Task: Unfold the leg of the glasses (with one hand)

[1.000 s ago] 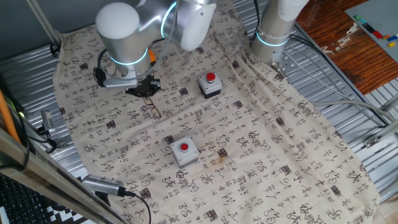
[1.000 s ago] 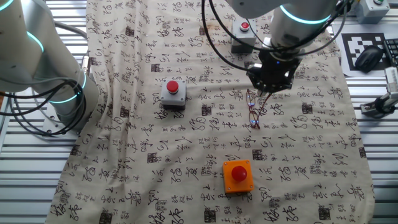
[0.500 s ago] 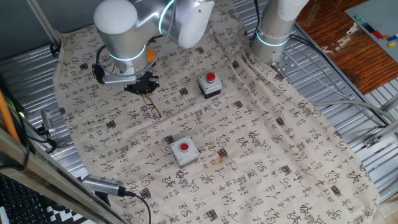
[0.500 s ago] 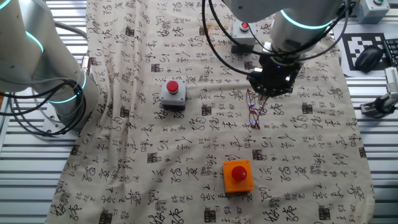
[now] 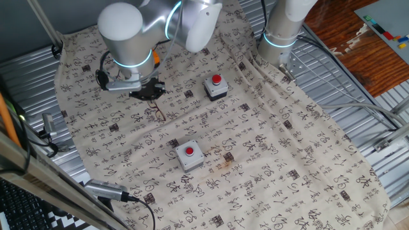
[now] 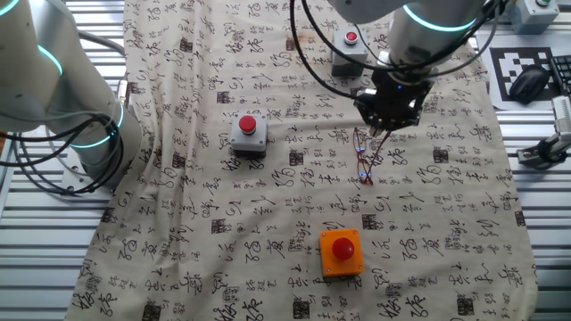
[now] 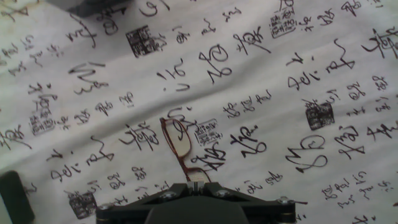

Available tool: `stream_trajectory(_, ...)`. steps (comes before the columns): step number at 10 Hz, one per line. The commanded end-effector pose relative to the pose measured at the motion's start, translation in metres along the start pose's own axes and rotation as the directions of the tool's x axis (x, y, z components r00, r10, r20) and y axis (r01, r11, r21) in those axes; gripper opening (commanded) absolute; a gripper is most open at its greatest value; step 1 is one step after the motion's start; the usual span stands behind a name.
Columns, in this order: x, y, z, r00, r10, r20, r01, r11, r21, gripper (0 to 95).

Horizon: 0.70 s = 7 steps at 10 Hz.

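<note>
Gripper point(image 5: 149, 94) low over cloth point(image 5: 268, 160), glasses point(image 5: 157, 114) just beside; jaws closed.

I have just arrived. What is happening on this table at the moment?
A single robot arm is working on a pair of thin reddish-brown glasses that lie on a cloth printed with black characters. Its gripper hangs directly over one end of the frame, close to it. The fingers are closed, with the glasses lying below them. Three button boxes stand around on the cloth, untouched.
</note>
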<state>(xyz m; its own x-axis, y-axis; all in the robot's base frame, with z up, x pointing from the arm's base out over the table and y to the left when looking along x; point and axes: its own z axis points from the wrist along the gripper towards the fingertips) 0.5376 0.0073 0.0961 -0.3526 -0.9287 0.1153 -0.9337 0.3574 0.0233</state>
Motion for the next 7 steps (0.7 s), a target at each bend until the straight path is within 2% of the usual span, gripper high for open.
stream_trajectory(1,-0.003,-0.002,-0.001,1.000,-0.002,-0.001,0.002,1.000,0.000,0.0)
stream_trajectory(4,-0.010,-0.007,0.003,1.000,-0.016,-0.001,0.016,1.000,0.000,0.0)
stream_trajectory(7,-0.019,0.001,0.004,1.000,-0.015,0.012,0.015,1.000,0.002,0.0)
